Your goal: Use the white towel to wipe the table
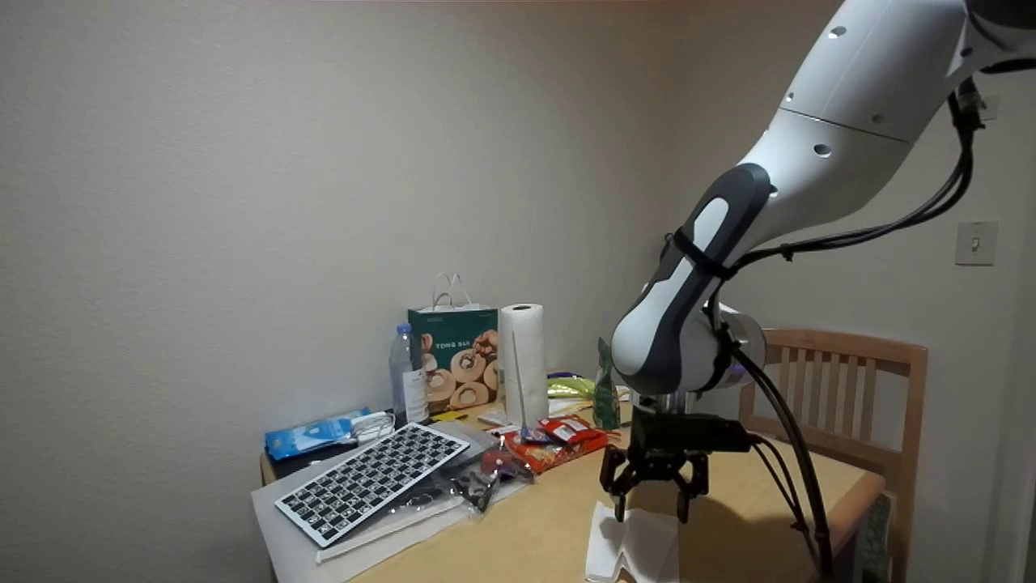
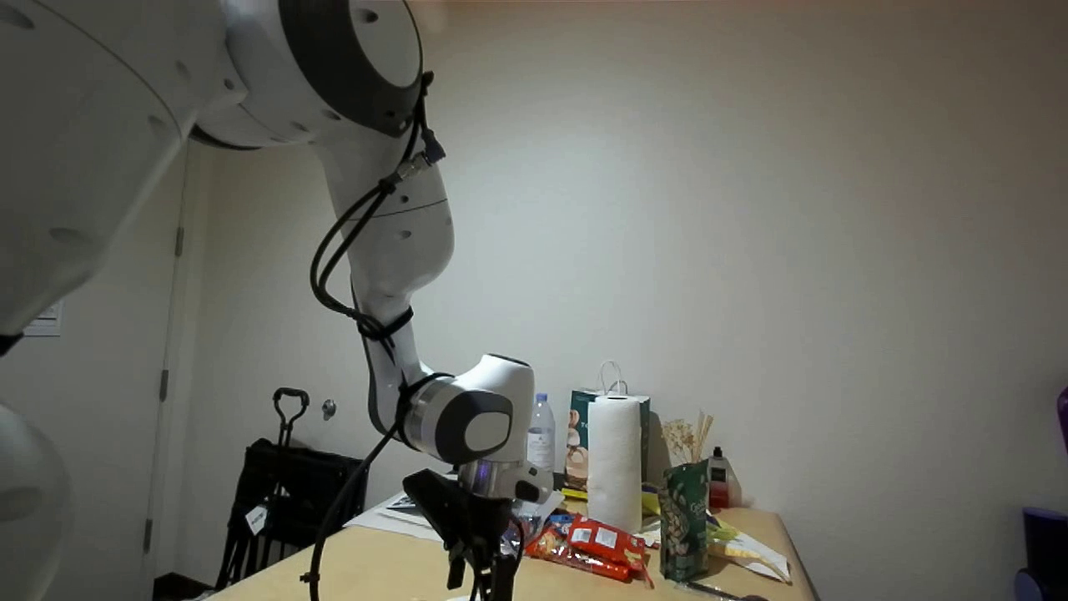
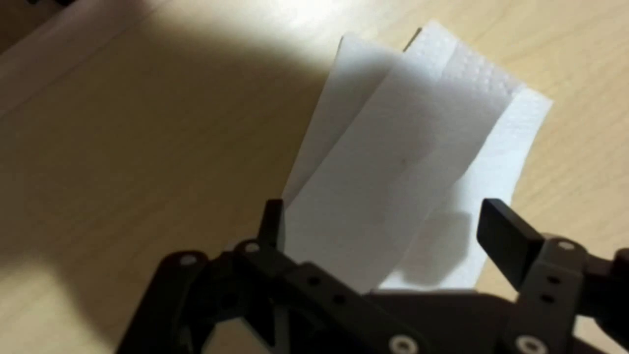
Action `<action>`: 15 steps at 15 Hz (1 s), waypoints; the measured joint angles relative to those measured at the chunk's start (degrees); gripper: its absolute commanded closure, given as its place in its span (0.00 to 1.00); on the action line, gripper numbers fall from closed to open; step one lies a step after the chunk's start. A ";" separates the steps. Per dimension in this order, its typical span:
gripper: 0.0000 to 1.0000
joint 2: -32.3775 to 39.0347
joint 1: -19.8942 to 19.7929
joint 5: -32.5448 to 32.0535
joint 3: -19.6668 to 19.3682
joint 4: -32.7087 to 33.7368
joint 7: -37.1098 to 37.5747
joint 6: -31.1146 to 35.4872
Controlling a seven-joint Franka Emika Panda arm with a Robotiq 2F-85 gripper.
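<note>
I am finding the tool (image 1: 651, 512) spread wide, gripping nothing. The white towel (image 3: 388, 152) is lying beneath it on the tabletop (image 1: 518, 534), long axis slanting between the fingertips (image 3: 508, 243). Farther back, a paper bag (image 1: 453, 356) is hiding its contents; dried stems (image 2: 682, 438) are rising by a green pouch (image 2: 684, 526), inside or behind being unclear.

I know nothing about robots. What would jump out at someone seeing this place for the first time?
Probably the big white robot arm, which hangs down over the wooden table in both exterior views. In the wrist view, its black fingers stand apart, with a folded white towel showing between them. In an exterior view, a tilted keyboard stands out amid the clutter, near red packets.
</note>
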 measured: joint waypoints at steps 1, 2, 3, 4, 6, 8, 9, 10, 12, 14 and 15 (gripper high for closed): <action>0.09 0.60 0.43 -1.77 -0.13 0.10 1.62 -0.06; 0.26 1.21 1.05 -3.40 -0.28 0.32 3.20 -0.12; 0.33 1.85 1.77 -4.84 -0.43 0.67 4.68 -0.18; 0.40 2.53 2.58 -5.97 -0.59 1.13 6.05 -0.25; 0.53 3.83 4.10 -7.59 -0.96 2.22 7.99 -0.31; 0.66 5.02 5.24 -8.41 -1.19 3.46 8.88 -0.32; 0.74 5.57 5.54 -8.42 -1.16 4.11 8.90 -0.36; 0.80 6.08 5.64 -8.42 -1.07 4.73 8.90 -0.55; 0.92 6.78 5.32 -8.33 -0.75 5.88 8.87 -1.38; 1.00 7.18 3.84 -7.48 0.13 7.03 7.82 -2.87; 1.00 7.47 2.85 -7.37 0.57 7.60 6.83 -3.07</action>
